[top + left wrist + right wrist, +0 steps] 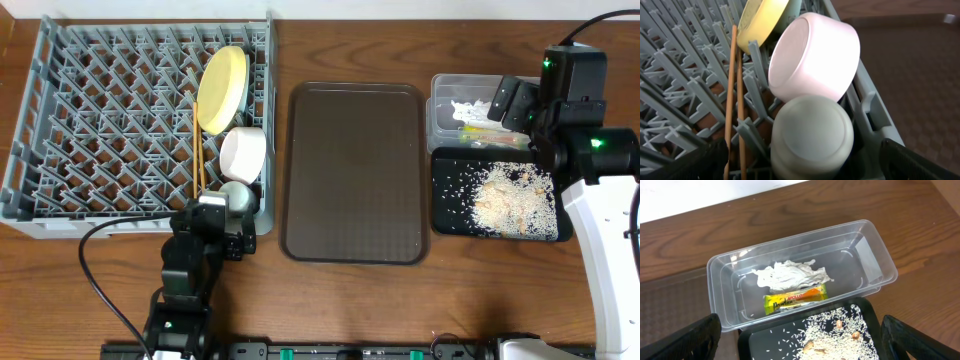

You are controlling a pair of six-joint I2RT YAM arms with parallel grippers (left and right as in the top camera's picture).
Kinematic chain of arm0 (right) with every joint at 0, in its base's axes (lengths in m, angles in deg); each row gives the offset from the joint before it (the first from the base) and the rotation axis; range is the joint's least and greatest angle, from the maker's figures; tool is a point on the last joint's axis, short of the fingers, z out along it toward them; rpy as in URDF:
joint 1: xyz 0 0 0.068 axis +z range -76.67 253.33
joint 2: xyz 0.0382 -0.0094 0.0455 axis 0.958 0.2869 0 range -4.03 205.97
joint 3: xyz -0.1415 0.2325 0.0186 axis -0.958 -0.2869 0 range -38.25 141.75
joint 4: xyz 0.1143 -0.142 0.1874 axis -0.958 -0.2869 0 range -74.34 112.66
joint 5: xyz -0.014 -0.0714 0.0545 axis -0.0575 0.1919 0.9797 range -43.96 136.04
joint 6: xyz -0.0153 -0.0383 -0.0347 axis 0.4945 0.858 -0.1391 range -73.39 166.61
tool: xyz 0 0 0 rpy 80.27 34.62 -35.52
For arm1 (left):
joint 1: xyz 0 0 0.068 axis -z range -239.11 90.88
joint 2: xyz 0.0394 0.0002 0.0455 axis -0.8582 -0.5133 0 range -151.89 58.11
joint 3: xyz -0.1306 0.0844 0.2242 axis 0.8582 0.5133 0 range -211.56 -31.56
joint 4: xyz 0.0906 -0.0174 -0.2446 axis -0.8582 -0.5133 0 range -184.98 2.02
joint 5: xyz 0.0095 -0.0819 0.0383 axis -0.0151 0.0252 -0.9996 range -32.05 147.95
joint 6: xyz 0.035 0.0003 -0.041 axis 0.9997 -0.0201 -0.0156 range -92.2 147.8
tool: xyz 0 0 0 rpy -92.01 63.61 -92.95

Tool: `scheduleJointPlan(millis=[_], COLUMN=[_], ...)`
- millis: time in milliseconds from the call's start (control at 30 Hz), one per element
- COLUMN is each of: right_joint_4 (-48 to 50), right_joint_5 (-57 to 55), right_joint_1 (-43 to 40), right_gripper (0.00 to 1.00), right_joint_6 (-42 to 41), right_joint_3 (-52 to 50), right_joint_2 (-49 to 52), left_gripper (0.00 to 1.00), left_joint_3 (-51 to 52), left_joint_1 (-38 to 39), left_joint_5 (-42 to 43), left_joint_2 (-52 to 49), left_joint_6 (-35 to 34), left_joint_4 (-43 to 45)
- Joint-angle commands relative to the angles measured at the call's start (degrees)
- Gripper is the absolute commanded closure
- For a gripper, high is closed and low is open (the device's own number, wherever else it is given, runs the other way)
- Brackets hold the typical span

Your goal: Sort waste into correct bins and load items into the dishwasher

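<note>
Overhead, I am looking at the grey dish rack (100, 130) filling the left part of the worktop (100, 290), with the brown serving tray (355, 170) lying beside it in the middle. Along the rack's right edge the yellow plate (222, 88) is standing on its rim between the pegs, the white bowl (243, 152) is lying tipped on its side just below it, and a small pale cup (237, 195) is sitting bottom up just beside that bowl. The two wooden chopsticks (199, 160) are lying side by side along the pegs, just left of the bowl and cup. In the left wrist view a pale blue rim (794, 9) is peeking out behind the plate, too little of it for me to name. My left tool (228, 222) is hanging over the rack's near right corner with its jaws standing wide on either side of the cup, gripping nothing. At the right end of the worktop the clear tub (875, 245) is holding the crumpled white paper (790, 276) and the green-and-orange snack wrapper (796, 299), the wrapper lying against the paper's near side. The black tray (445, 200) is sitting against the tub's near side, carrying the scattered rice scraps (510, 200). My right tool (515, 103) is hovering above the tub, jaws spread wide and empty.
</note>
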Motion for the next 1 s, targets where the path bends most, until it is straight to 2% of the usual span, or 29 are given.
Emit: scheduleJointPlan(millis=[0,467,633,967], right_joint_4=[-0.1,-0.1,-0.1,-0.1], right_joint_5=[-1.0,-1.0,-1.0,-1.0], right_joint_1=[-0.5,-0.5,-0.5,-0.5], right_gripper=[0.01,0.01,0.01,0.01], right_joint_6=[-0.6,-0.6,-0.6,-0.6], right_joint_3=[0.1,0.1,0.1,0.1], right_joint_2=[-0.3,-0.3,-0.3,-0.3], left_gripper=[0.04,0.04,0.04,0.04], left_joint_3=[1.9,4.0,7.3,7.6], left_joint_1=[0.2,0.2,0.2,0.2], left_joint_5=[0.8,1.0,3.8,3.6], left_joint_2=[0.1,0.7,3.8,8.7], left_joint_6=[0.7,-1.9,-1.9,-1.4], left_joint_4=[0.9,3.6,8.8,10.9])
